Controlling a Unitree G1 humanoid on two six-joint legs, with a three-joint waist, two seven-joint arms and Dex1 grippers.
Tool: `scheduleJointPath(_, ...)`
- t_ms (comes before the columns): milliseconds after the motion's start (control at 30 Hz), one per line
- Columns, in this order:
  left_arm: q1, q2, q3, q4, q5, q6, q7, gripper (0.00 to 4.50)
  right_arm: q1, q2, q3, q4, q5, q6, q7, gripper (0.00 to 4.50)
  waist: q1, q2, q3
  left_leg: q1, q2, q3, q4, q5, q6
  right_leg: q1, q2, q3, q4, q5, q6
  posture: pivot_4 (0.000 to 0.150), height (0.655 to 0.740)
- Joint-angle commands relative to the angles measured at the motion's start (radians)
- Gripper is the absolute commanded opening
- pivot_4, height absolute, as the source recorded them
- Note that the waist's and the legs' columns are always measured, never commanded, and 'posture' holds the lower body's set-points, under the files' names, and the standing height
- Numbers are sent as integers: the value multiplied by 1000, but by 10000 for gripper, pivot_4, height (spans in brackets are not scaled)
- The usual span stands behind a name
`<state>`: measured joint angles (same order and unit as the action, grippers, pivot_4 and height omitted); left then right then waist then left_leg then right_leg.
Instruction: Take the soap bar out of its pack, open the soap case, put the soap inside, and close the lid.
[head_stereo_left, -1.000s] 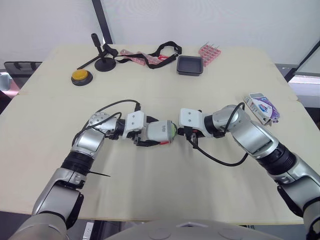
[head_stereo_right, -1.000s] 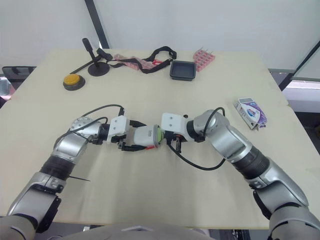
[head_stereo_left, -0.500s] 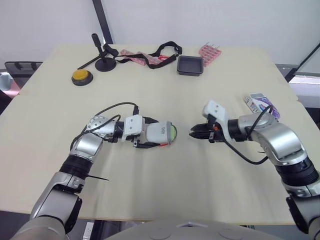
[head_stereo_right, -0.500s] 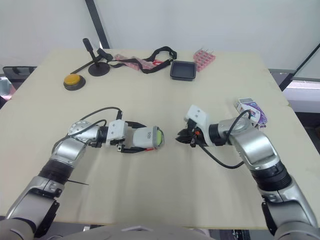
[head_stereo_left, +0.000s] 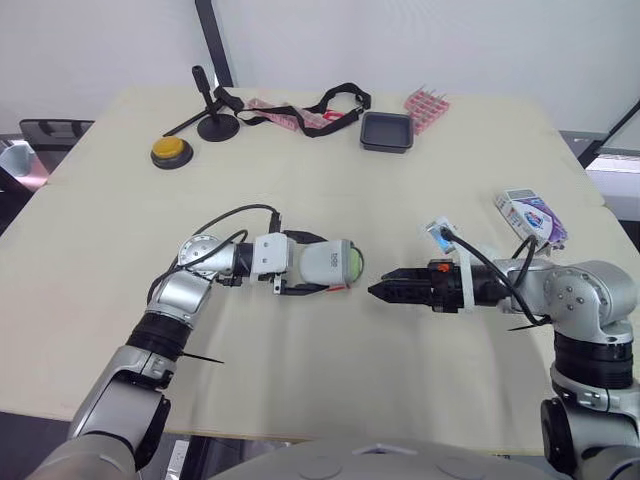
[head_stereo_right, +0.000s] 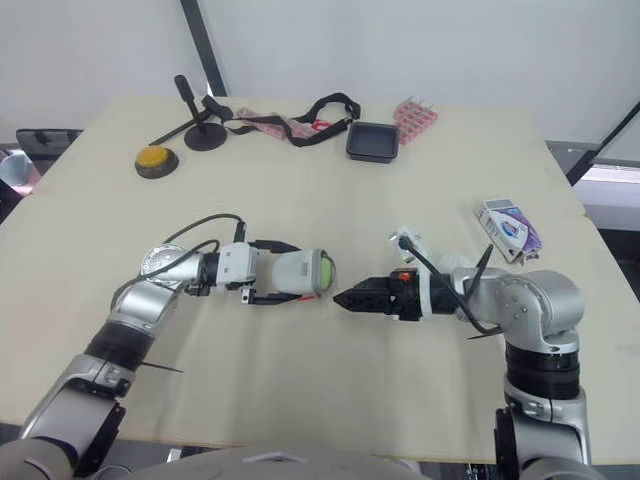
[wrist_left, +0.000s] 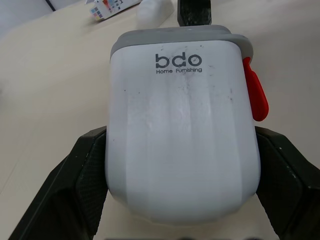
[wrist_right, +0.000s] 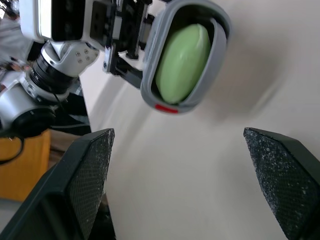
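Observation:
A white soap case (head_stereo_left: 322, 265) with a grey rim and a red latch (wrist_left: 256, 95) lies on its side just above the table, my left gripper (head_stereo_left: 308, 274) shut on it; its black fingers (wrist_left: 82, 180) press both sides. The case mouth (wrist_right: 220, 22) faces right and shows the green soap bar (wrist_right: 182, 62) inside. My right gripper (head_stereo_left: 378, 291) is open and holds nothing, a short gap to the right of the case mouth, pointing at it. The purple and white soap pack (head_stereo_left: 531, 214) lies near the table's right edge.
At the back of the table are a black tray (head_stereo_left: 386, 131), a pink ridged item (head_stereo_left: 426, 104), a black strap over red-patterned wrap (head_stereo_left: 300, 112), a small black stand (head_stereo_left: 214, 122) and a yellow button (head_stereo_left: 171, 150). Cables loop from both wrists.
My right gripper has opened and drawn back to the right, away from the case mouth. The soap stays in the case. The left gripper still holds the case.

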<state>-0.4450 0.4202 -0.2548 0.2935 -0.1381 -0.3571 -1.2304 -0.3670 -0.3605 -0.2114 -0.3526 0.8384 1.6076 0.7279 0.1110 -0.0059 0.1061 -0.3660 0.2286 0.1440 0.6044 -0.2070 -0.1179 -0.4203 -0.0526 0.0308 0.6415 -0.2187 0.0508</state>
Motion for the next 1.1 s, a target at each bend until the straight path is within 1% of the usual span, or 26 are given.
scheduleJointPath(33,1,1,9,-58,-29,-10,7,34637,-18,20,-35,24,115,7,-76,44748,0,0,0,0,0,0,0,0,0,0,0,0,0,0,0,1500,7400)
scheduleJointPath(200,9,-7,4,-78,-24,-13,19,34637,-50,77,-28,58,216,7,-183,44748,-4,0,0,0,0,0,-1,0,0,0,0,0,0,0,0,1500,7400)
scheduleJointPath(300,16,-15,0,-102,-27,-13,26,34637,-68,104,-13,76,239,7,-236,44748,-5,1,0,0,0,0,-1,0,0,0,0,0,-1,0,0,1500,7400)
scheduleJointPath(667,30,-12,-13,-136,-19,-18,38,34637,-104,142,25,131,254,7,-318,44748,-7,1,0,0,0,0,-4,0,-2,0,0,-1,-4,0,0,1500,7400)
scheduleJointPath(1067,27,-9,-19,-143,-17,-15,48,34637,-94,117,63,136,241,7,-321,44748,-7,0,0,0,0,0,-6,1,-3,0,0,-2,-4,0,0,1500,7400)
scheduleJointPath(1100,27,-9,-20,-143,-17,-15,48,34637,-94,118,63,138,240,7,-321,42166,-7,1,0,0,0,0,-6,1,-3,0,0,-2,-4,0,0,1500,7400)
